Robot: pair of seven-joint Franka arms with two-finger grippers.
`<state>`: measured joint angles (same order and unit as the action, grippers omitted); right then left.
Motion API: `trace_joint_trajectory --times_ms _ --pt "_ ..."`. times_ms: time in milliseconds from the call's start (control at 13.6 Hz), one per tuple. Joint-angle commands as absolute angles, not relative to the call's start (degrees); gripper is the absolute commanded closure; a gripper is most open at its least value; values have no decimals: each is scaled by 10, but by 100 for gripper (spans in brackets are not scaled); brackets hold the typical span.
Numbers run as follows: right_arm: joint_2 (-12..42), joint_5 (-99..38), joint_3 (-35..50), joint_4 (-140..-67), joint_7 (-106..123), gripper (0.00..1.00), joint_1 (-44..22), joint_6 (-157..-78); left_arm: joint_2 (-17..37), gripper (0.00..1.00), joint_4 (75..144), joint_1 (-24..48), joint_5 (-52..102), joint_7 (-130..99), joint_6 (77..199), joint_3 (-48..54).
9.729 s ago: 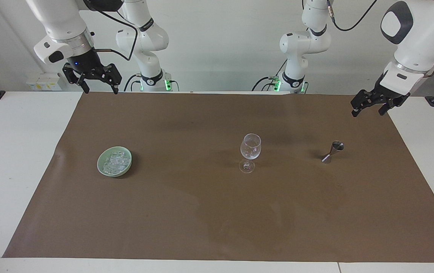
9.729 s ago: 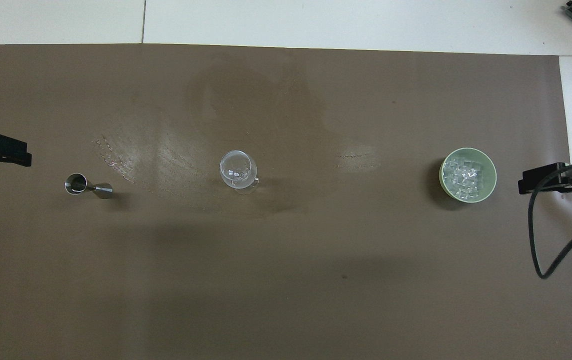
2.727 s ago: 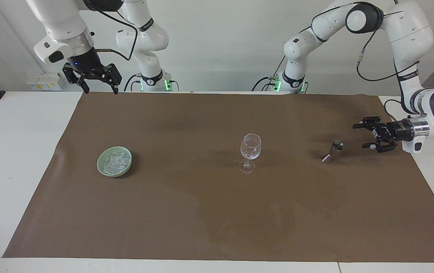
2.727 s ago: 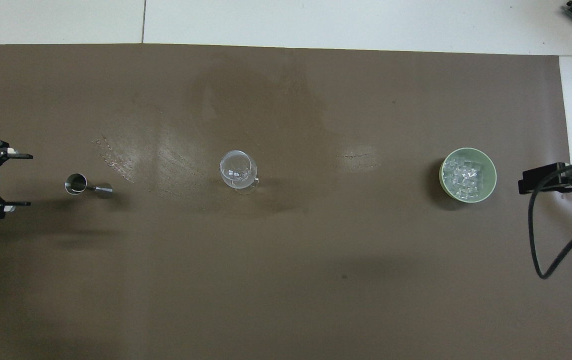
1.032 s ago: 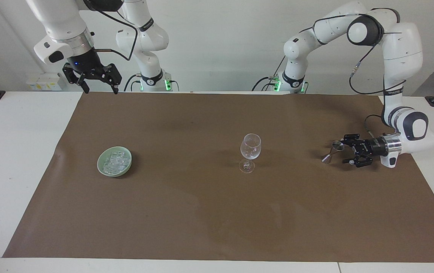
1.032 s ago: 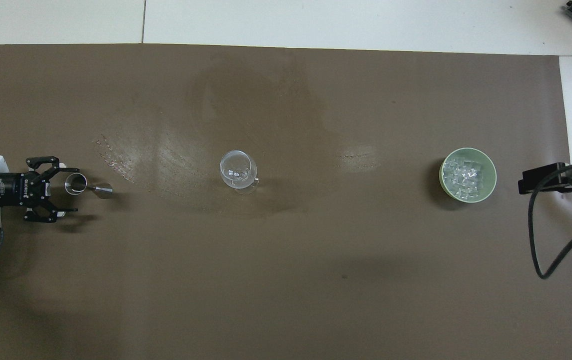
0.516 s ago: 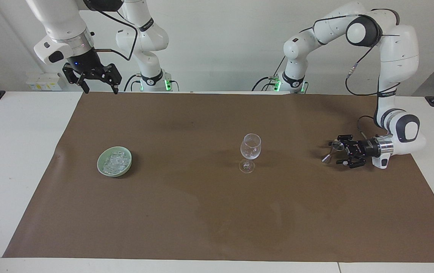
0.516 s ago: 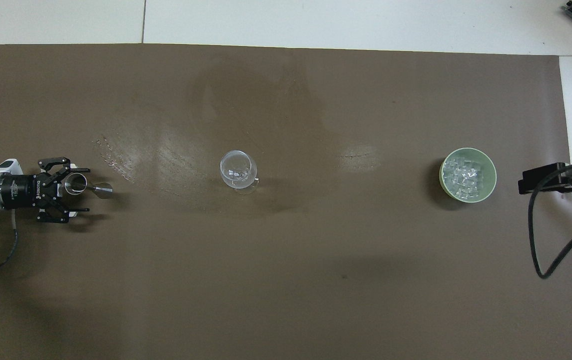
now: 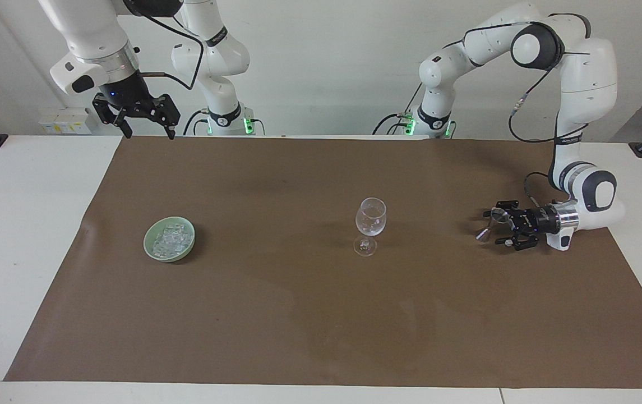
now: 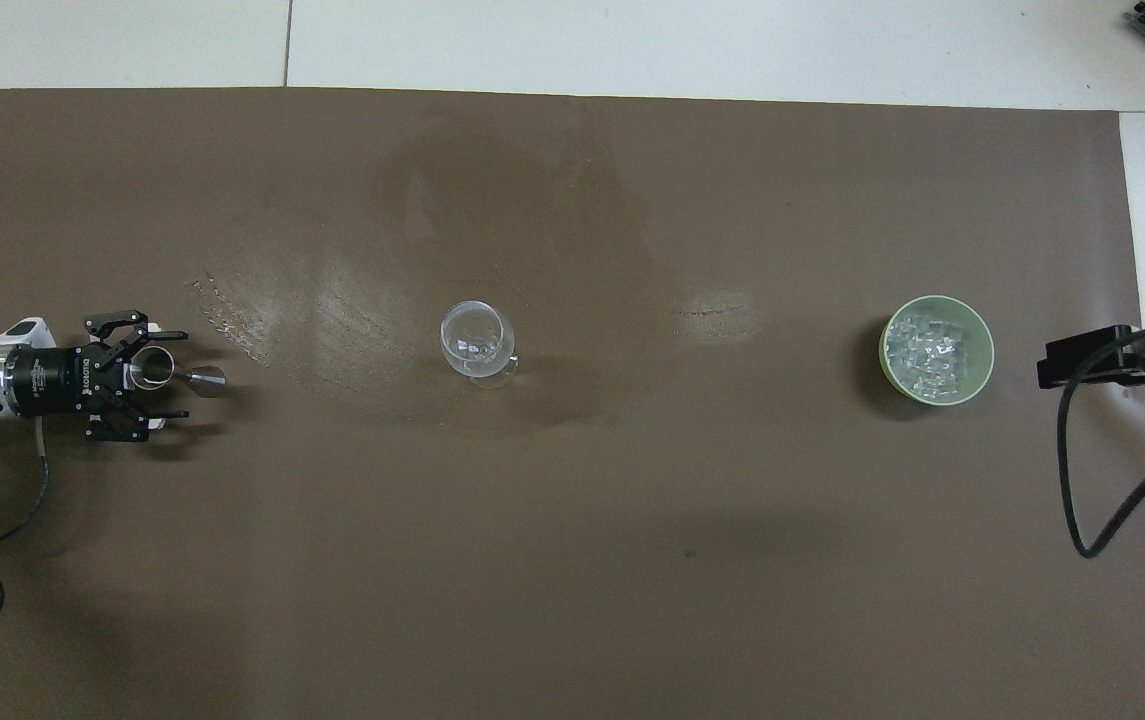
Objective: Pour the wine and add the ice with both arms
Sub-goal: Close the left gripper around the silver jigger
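**Q:** Where does the left gripper (image 9: 494, 227) stand against the jigger (image 9: 492, 223)?

**A:** Lying level and low over the brown mat (image 9: 298, 314), it points along the table toward the wine glass (image 9: 370, 225), its fingers spread wide on either side of the steel jigger, one nearer the robots, one farther. They bracket it without clamping; whether either finger touches the metal cannot be told. The jigger stands upright on the mat at the left arm's end, its long axis vertical, square across the line the fingers would close along.

**Q:** And the rest of the task's things?

**A:** The wine glass stands upright mid-mat, well apart from the jigger. The ice (image 9: 170, 240) sits heaped in a pale green dish (image 9: 149, 248) at the right arm's end, well apart from the glass.

**Q:** The other arm?

**A:** The right gripper (image 9: 147, 132) waits high over the mat's edge at its own end, fingers apart, holding nothing. It is the arm nearer the ice.

**Q:** What does the next move hinge on?

**A:** Probably on closing at the jigger's narrow waist without tipping it.
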<state>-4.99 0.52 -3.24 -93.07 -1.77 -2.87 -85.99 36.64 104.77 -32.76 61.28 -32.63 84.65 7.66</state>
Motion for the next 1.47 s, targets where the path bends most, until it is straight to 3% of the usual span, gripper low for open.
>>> trace_joint_trajectory --times_ms 0,74,221,663,811,958,1032,1179,1400 --pt "-53 -1 -30 -927 -15 0 -26 -851 359 0 1066 -318 631 -296 859 71" --pt "-53 -1 -30 -927 -15 0 -26 -850 359 0 1068 -317 631 -280 859 71" --pt "-53 -1 -30 -927 -15 0 -26 -851 358 37 1067 -319 631 -279 859 71" --pt "-53 -1 -30 -927 -15 0 -26 -851 358 38 1065 -323 628 -285 860 70" --pt "-53 -1 -30 -927 -15 0 -26 -851 358 43 1065 -323 628 -287 860 71" --pt "-53 -1 -30 -927 -15 0 -26 -851 358 63 1065 -324 627 -287 860 70" --pt "-53 -1 -30 -927 -15 0 -26 -851 358 83 1064 -325 625 -286 860 70" --pt "-53 -1 -30 -927 -15 0 -26 -851 358 100 1064 -325 620 -282 860 70" --pt "-53 -1 -30 -927 -14 0 -26 -851 359 100 1063 -321 621 -318 881 70"
